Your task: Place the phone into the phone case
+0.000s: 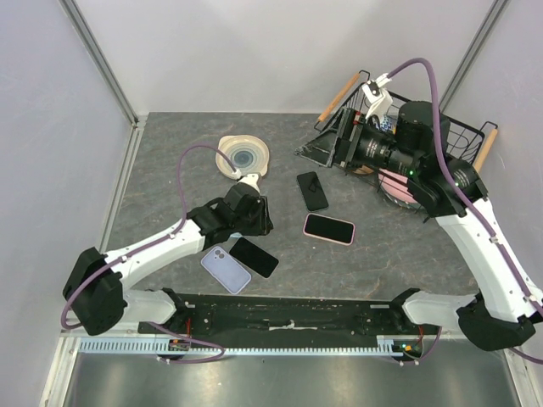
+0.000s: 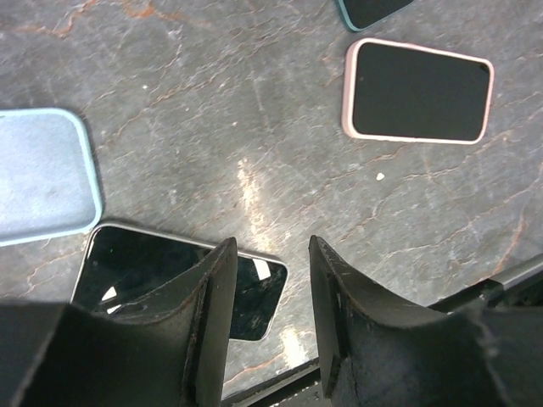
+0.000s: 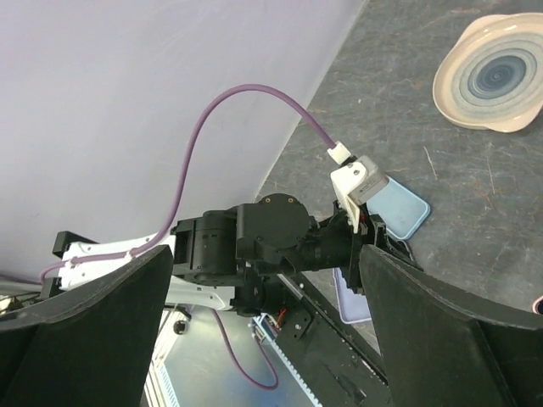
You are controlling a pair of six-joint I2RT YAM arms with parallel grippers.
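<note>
so this looks like the very start of the pick; the left gripper [image 2: 271, 246] hangs some way above the table [image 1: 170, 170] with its jaws parted and nothing between them, right over one end of the bare black phone [image 2: 136, 263], which lies flat, screen up; the pale blue case [image 2: 38, 178] sits just beside it, corner to corner, can't tell if they actually touch; there's also a phone in a pink case [image 2: 417, 91] further off and another dark one [image 1: 312, 190] past that, so I'd guess those aren't the job; the right gripper [image 3: 267, 263] is up by the wire basket [image 1: 462, 140], fingers spread wide and empty, not doing much; next move imo is the tricky bit: the phone's flat on the table, so the fingers need to leave it lying and go to the pale blue case first, then get the phone lined up square with the case rim before pressing in
</note>
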